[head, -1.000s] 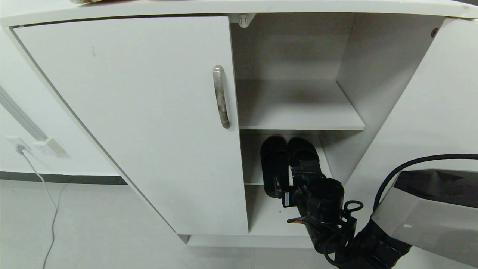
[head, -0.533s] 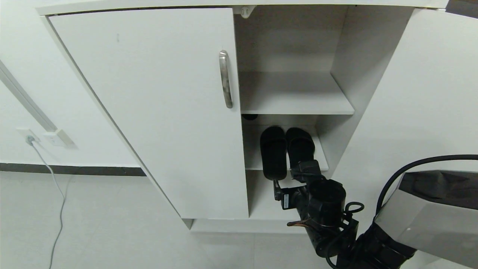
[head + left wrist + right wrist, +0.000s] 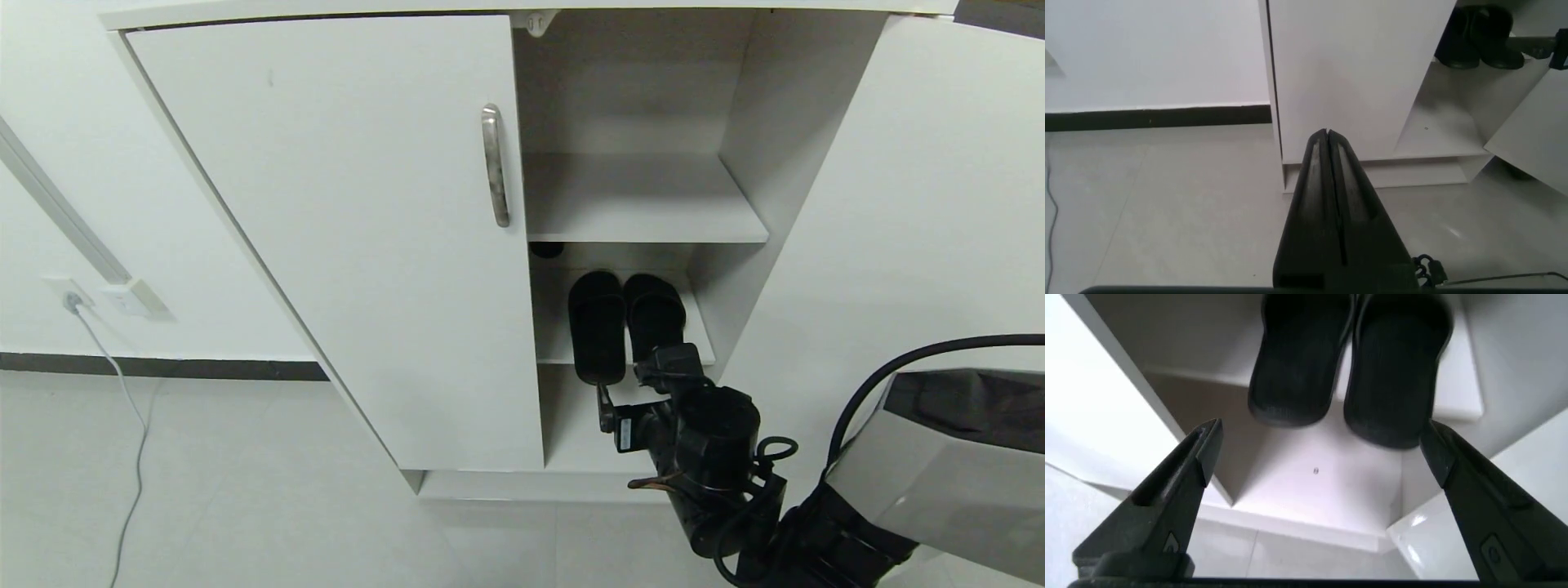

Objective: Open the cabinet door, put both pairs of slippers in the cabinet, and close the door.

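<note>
Black slippers [image 3: 624, 322] are lying side by side on the middle shelf [image 3: 552, 339] at the centre of the head view, heels jutting over its front edge. The right pincer [image 3: 633, 382] is hanging wide open and empty just below those heels. It should be backing straight out, fingers clear, so nothing drags off. The left pincer [image 3: 1327, 135] is pressing fully shut, gripping nothing, over the floor.

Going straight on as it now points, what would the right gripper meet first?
Most likely the heels of the black slippers, which overhang the shelf edge ahead of the open right gripper; depth is unclear.
</note>
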